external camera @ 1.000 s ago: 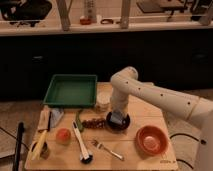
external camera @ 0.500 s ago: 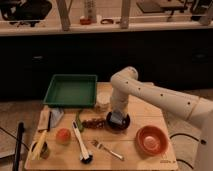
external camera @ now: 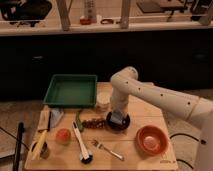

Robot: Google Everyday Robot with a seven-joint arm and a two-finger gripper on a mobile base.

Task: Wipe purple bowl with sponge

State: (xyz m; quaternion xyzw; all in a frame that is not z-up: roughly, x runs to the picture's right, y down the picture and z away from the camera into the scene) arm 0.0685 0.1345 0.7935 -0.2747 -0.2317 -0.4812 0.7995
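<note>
The purple bowl (external camera: 118, 123) is small, very dark, and sits near the middle of the wooden table (external camera: 145, 107). My gripper (external camera: 116, 117) hangs straight down from the white arm (external camera: 150, 94) into the bowl, with a pale bluish-grey pad, likely the sponge (external camera: 116, 117), at its tip against the bowl's inside. The larger orange bowl (external camera: 151, 140) stands to the right front, apart from my gripper.
A green tray (external camera: 71, 90) sits at the back left. A white cup (external camera: 103, 101), grapes (external camera: 94, 122), a green vegetable (external camera: 79, 120), a dish brush (external camera: 82, 145), a fork (external camera: 107, 149), an orange fruit (external camera: 63, 135), a banana (external camera: 39, 145) lie left of the bowl.
</note>
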